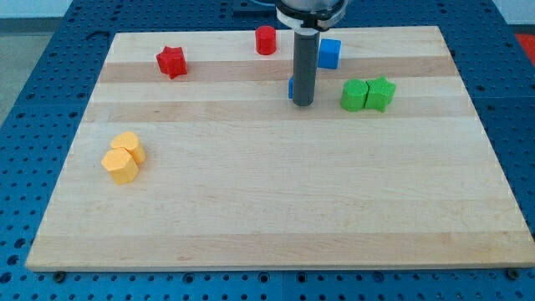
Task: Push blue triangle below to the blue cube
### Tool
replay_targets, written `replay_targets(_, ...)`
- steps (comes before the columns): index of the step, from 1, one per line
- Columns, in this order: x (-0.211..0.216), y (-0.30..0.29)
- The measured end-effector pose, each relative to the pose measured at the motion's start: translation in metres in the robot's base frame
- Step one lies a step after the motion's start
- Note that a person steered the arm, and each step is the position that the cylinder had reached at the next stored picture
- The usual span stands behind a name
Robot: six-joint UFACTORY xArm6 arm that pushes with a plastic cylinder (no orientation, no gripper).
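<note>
The blue cube [329, 53] sits near the view's top, right of centre. The blue triangle [291, 88] is almost wholly hidden behind my rod; only a thin blue sliver shows at the rod's left edge. My tip [303, 104] rests on the wooden board [276, 201], right against that sliver, below and slightly left of the blue cube.
A red cylinder [266, 39] stands at the top, left of the rod. A red star [171, 62] is at the top left. Two green blocks [355, 95] [380, 93] touch each other right of the tip. Two yellow blocks [129, 146] [120, 165] sit at the left.
</note>
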State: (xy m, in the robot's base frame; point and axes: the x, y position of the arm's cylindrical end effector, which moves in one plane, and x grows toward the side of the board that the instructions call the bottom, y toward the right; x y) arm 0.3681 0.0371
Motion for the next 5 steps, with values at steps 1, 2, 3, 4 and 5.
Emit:
replay_targets(1, 0.004, 0.000)
replay_targets(2, 0.024, 0.000)
replay_targets(3, 0.024, -0.004)
replay_targets(4, 0.020, -0.011)
replay_targets(5, 0.020, -0.011)
